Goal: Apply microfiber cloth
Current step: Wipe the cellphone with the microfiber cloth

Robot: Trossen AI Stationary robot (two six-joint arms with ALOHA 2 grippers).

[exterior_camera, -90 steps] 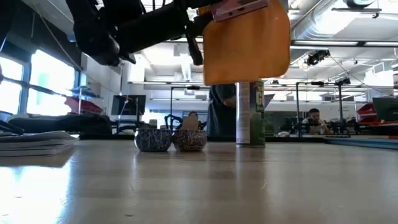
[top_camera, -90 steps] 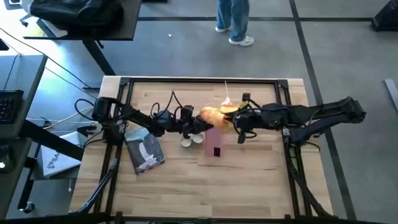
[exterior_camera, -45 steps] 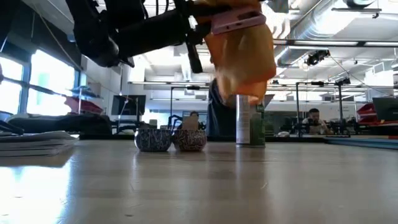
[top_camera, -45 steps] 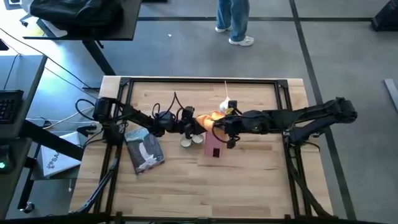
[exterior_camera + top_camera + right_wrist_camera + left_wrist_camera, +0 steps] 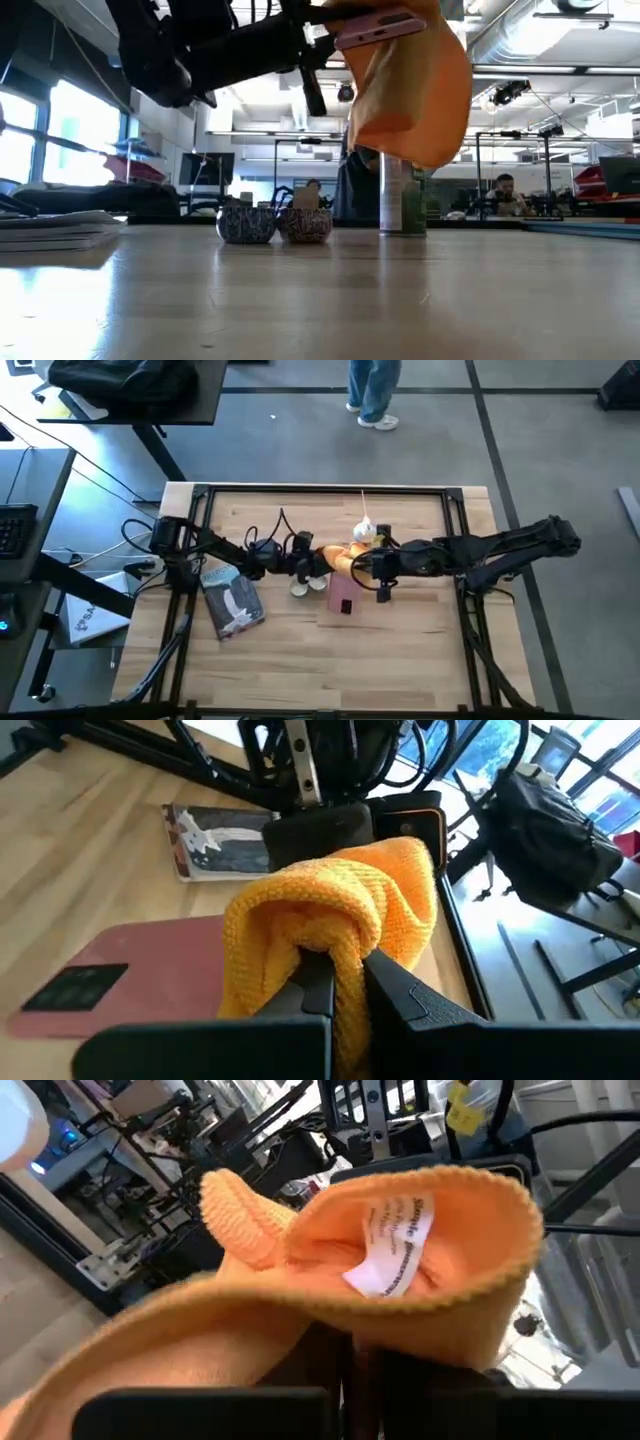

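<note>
- The microfiber cloth (image 5: 343, 554) hangs bunched above the middle of the worktop (image 5: 400, 650), clear of the wood, between the two claws and against the pink phone (image 5: 343, 593) that shows beside it in the high view.
- Right claw (image 5: 345, 982): its fingers are pinched together on a thick fold of the cloth, which drapes over both tips.
- Left claw (image 5: 345, 1380): the orange fabric covers its tips, with the white care label (image 5: 392, 1250) facing the camera; it looks closed on the pink phone, though the fold hides the actual contact.
- Handling, as I judge it: light, soft and limp, with no stiffness of its own. It sags and folds wherever it is not held, as the loose lower corner in the low view (image 5: 415, 90) shows.
- The looped weave should give plenty of friction, so slipping is unlikely; snagging on a fingertip seems the likelier trouble.
- Best hold: a doubled fold or hem, well in from the edge, so a single layer does not pull free.
</note>
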